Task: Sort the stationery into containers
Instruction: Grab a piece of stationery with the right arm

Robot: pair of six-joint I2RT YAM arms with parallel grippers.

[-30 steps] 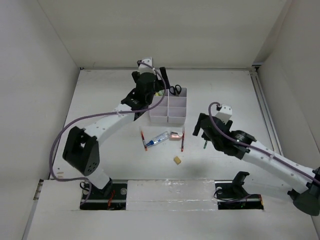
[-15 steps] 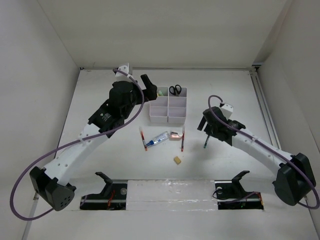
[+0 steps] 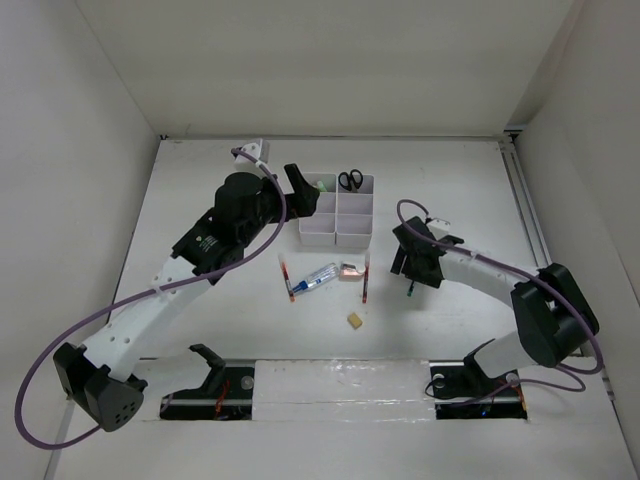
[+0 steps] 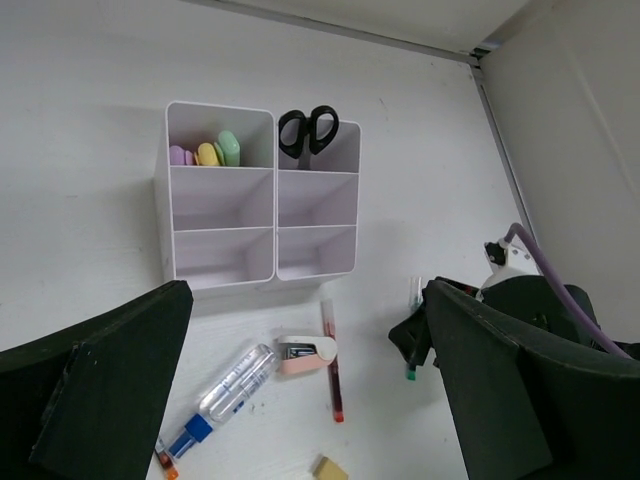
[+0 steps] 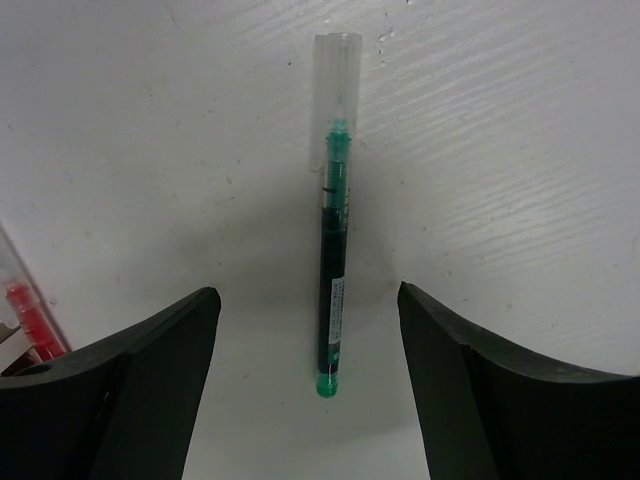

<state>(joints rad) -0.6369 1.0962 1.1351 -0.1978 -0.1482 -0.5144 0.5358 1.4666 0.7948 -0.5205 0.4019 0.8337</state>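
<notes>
The left gripper (image 3: 299,187) hangs just left of the organizer (image 4: 162,220), its fingers spread wide and holding nothing. The one organizer stands toward the far edge of the worktop (image 3: 480,190) and has six compartments, two across and three deep. The far left one holds three highlighters (image 4: 207,153), the far right one a single pair of scissors (image 4: 307,130), and the other four look empty.

Six things lie loose nearer the front edge. Left to right they are a red pen (image 3: 286,278), a blue-white tube (image 4: 235,378), a small pink item (image 4: 305,352) I cannot identify, a yellow eraser and a second red pen (image 4: 332,365). Furthest right is a green pen (image 5: 333,250).

The right gripper (image 5: 306,300) is directly over that green pen and far nearer to it than the left. Its fingers are partly apart, one on each side of the barrel, neither touching. The pen's long axis runs front edge to far edge, straight through the gap and crosswise to the closing direction. Its clear cap points away from the wrist, so closing should catch the barrel squarely.
</notes>
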